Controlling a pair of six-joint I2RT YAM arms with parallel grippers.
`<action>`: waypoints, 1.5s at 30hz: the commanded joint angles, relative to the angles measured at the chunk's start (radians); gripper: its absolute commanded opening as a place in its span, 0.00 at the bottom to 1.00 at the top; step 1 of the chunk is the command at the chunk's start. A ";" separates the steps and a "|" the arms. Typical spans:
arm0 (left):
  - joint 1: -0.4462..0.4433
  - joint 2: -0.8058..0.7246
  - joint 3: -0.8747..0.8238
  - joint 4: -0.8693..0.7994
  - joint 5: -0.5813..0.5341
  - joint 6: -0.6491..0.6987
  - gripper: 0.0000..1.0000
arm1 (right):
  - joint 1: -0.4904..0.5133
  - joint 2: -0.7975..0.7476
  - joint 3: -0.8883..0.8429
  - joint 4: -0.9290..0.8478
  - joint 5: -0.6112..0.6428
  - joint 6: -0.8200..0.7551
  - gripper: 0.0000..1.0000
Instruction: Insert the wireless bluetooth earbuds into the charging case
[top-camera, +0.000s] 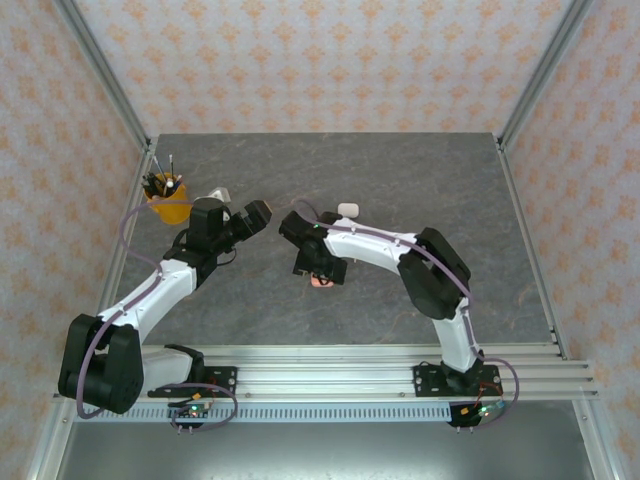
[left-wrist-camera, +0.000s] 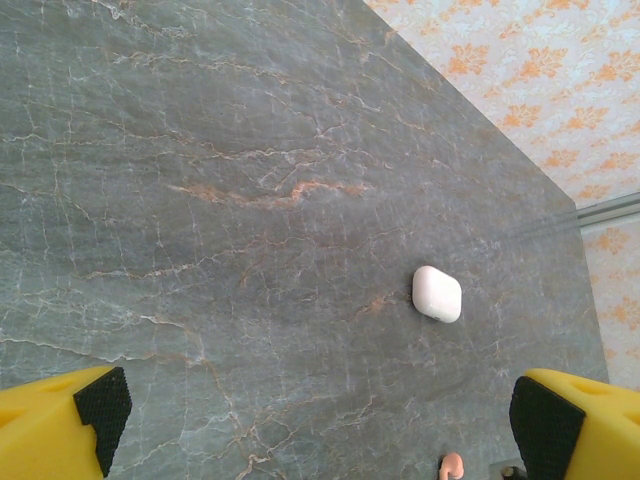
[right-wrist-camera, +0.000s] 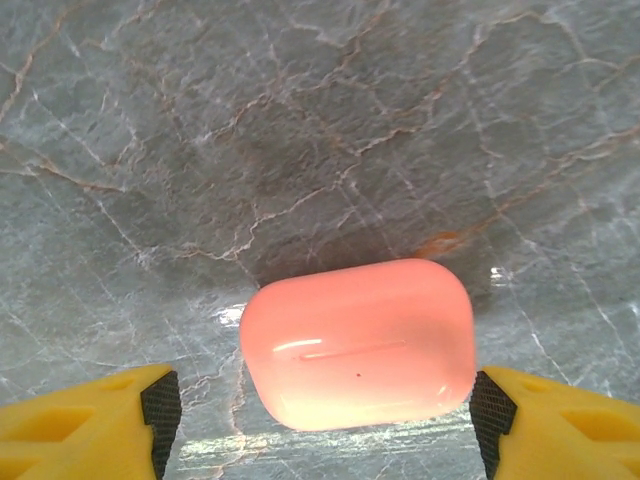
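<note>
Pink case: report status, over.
Left fingers open, empty. Right fingers open, straddling closed pink case. White case apart, nothing blocking.

Below the white case (left-wrist-camera: 437, 294), a small pink object (left-wrist-camera: 452, 466) — cut off by the left wrist view's bottom edge — cannot be identified.

A robot test cell, seemingly in a lab: silver aluminium frame posts (top-camera: 105, 75) hold orange-flowered wallpaper panels (top-camera: 330, 60) around a grey marble-patterned tabletop (top-camera: 330, 180); two black-and-white robot arms (top-camera: 150, 290) bolt onto a slotted aluminium base rail (top-camera: 330, 372).
</note>
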 joint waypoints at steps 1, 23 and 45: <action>0.009 0.005 0.009 0.004 0.011 0.012 1.00 | 0.007 0.039 0.031 -0.085 -0.007 -0.089 0.78; 0.009 0.002 -0.002 0.007 0.005 0.018 1.00 | 0.005 0.106 0.070 -0.107 -0.003 -0.137 0.74; 0.008 0.000 -0.004 0.010 0.003 0.016 1.00 | -0.004 0.077 0.002 -0.101 -0.030 -0.205 0.68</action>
